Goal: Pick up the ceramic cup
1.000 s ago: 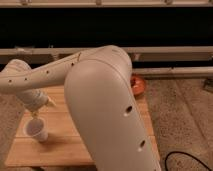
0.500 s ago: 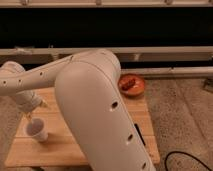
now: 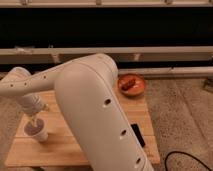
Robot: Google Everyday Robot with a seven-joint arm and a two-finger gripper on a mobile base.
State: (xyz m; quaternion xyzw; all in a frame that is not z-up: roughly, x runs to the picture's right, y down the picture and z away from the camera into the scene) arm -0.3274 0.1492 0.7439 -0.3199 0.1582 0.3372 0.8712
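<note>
The ceramic cup (image 3: pixel 36 131) is a small white handleless cup with a greyish-lilac inside. It stands upright near the left edge of the wooden table (image 3: pixel 60 145). My gripper (image 3: pixel 34 119) hangs at the end of the white arm, directly above the cup's rim and reaching down onto it. The large arm link (image 3: pixel 100 115) fills the middle of the view and hides much of the table.
A shallow orange-brown bowl (image 3: pixel 132 85) with something dark red in it sits at the table's far right corner. A flat black object (image 3: pixel 138 135) lies near the right edge. A dark shelf wall with pale rails runs behind. A black cable (image 3: pixel 185 159) lies on the floor at right.
The arm has swung left, uncovering the bowl and the right side of the table. The gripper has stayed over the cup and come down closer to its rim.
</note>
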